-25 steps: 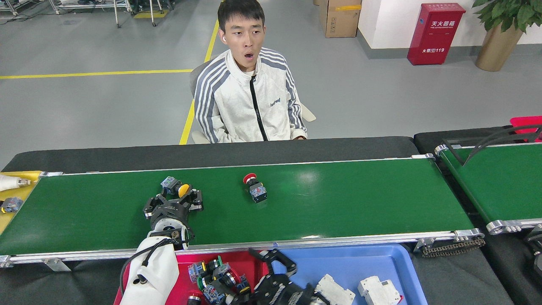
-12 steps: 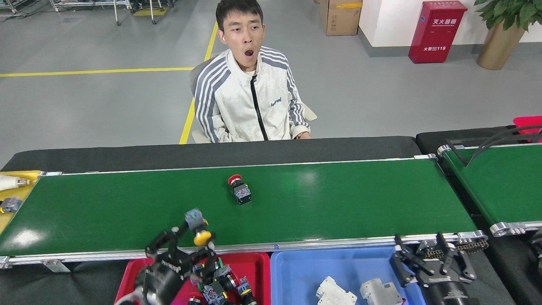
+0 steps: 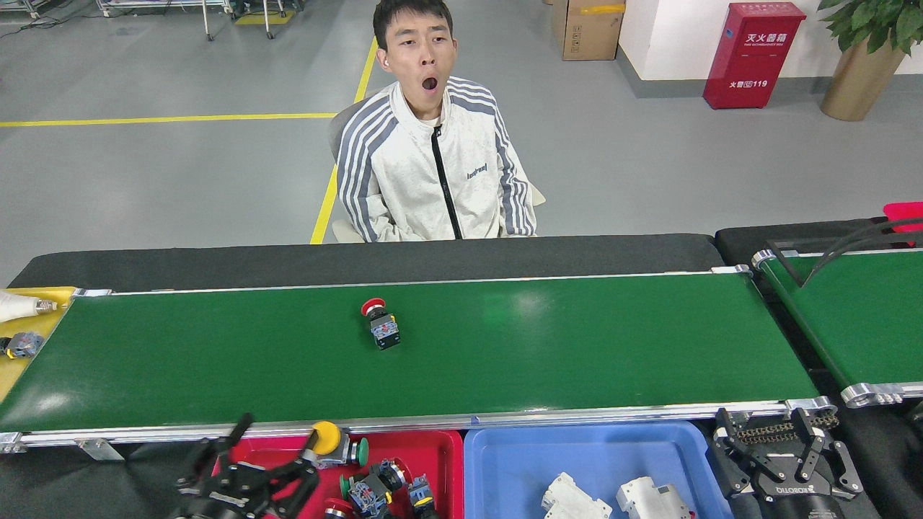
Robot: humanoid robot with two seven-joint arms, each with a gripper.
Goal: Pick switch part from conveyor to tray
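L claw [image 3: 241, 476] hangs spread wide at the red tray's [image 3: 433, 450] 9 o'clock edge, released, nothing in it. The yellow-cap switch part [image 3: 328, 441] is still in the air over the tray's 12 o'clock edge by the other switches [image 3: 378, 490], so prob. just dropped there: the red tray takes switch parts, while the blue tray [image 3: 505, 461] holds white breakers [image 3: 573, 497]. R claw [image 3: 786, 461] sits open and idle at 3 o'clock of the blue tray, past the conveyor's [image 3: 577, 346] near rail.

The red-cap switch part [image 3: 381, 326] lies on the belt, approx centre-left, on its side w/ cap toward 11 o'clock, still to be picked. A person [image 3: 433, 173] sits behind the worktop at 12 o'clock.

Vs 0.5 s ago: the yellow part was gripped in the L claw above the belt; now it's freed over the tray. The red-cap part has ridden further toward 9 o'clock. R claw moved toward 3 o'clock, from over the blue tray's edge to beside it.
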